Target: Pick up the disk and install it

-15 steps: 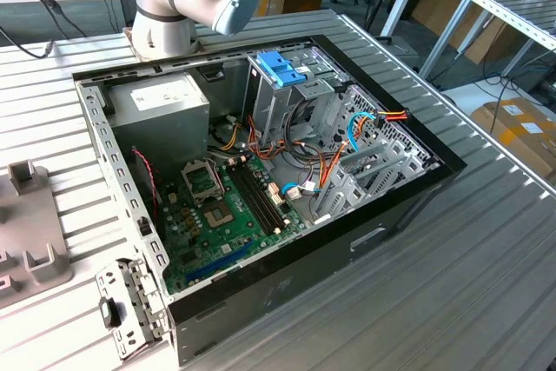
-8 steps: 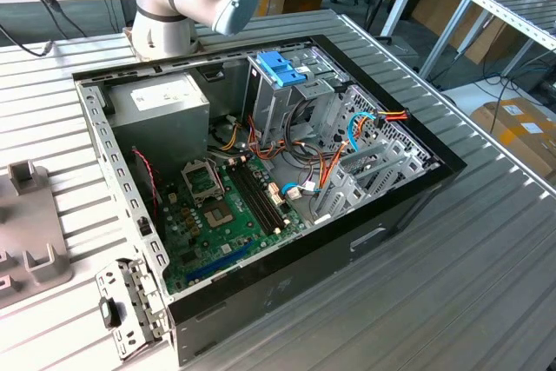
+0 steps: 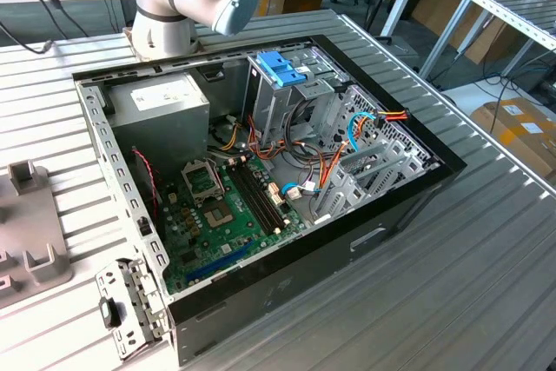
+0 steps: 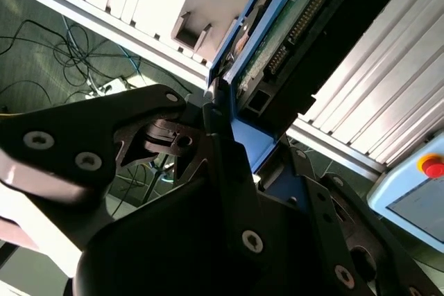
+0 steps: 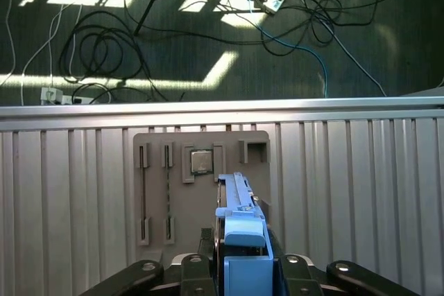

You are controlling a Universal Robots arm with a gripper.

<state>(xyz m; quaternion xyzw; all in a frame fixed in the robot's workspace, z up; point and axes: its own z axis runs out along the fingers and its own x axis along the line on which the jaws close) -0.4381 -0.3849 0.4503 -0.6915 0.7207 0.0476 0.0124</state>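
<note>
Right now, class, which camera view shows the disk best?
The second wrist view: the disk shows its broad circuit-board face and blue rails. The first wrist view shows it edge-on, blue tab foremost. The exterior view takes in the open computer case.

One case (image 3: 287, 280) holds one motherboard (image 3: 228, 215), one power supply (image 3: 162, 100) and one drive cage (image 3: 280, 97). Beside the case is one grey fixture (image 3: 30, 232). One disk (image 5: 243, 240).

The flat dark rectangular hard drive (image 4: 312, 19), framed in bright blue plastic rails, stands on edge, clamped at its blue tab end in the claw (image 5: 243, 270); one face shows a green circuit board, and it hangs above a grey holder plate (image 5: 156, 192) on the ribbed table (image 5: 347, 192)
</note>
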